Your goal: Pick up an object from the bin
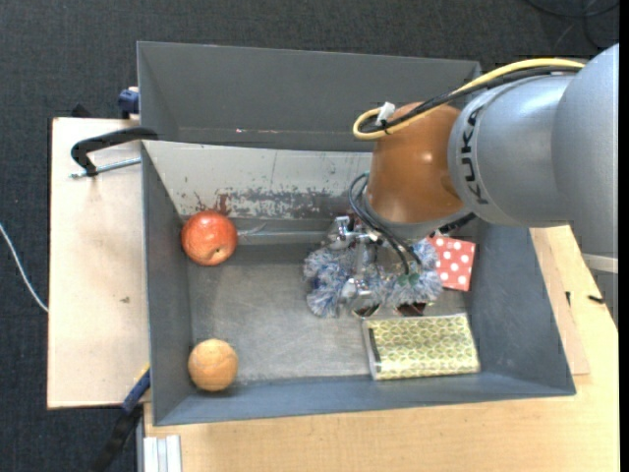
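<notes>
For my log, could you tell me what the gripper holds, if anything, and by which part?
It cannot be told: the gripper sits down in the blue-grey shaggy bundle mid-bin.

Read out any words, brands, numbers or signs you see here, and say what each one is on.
"KUKA": on the grey metal robot arm, next to its orange cover.
The green patterned flat box and the red white-dotted card bear patterns, no readable text.

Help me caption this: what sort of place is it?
Probably a robotics lab's bin-picking station: a KUKA arm reaches into a grey metal bin holding a red apple and an orange fruit.
</notes>
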Controlling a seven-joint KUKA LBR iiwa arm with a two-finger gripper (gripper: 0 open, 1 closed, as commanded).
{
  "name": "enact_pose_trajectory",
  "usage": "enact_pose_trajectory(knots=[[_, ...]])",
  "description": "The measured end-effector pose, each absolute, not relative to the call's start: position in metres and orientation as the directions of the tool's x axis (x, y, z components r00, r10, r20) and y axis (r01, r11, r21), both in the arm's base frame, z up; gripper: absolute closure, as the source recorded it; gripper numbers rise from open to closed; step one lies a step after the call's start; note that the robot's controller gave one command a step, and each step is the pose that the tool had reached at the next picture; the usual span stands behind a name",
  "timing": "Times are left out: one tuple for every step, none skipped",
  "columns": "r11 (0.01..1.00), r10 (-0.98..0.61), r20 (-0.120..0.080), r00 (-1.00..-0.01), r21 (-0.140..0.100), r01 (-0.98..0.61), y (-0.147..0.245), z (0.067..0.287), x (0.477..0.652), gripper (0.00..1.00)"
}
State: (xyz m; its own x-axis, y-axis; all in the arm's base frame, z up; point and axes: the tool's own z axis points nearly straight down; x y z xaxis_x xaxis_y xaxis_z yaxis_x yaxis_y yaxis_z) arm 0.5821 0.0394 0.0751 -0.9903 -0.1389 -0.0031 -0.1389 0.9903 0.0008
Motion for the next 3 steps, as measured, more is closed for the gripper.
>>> enact_pose_trajectory(knots=[[0.997, -0.080, 0.000, -0.997, 0.006, -0.080, 0.0389, 0.0738, 0.5902, 1.00], [0.997, -0.080, 0.000, -0.997, 0.006, -0.080, 0.0389, 0.0738, 0.5902, 1.00], [0.997, -0.080, 0.000, -0.997, 0.005, -0.080, 0.0390, 0.0755, 0.5900, 1.00]])
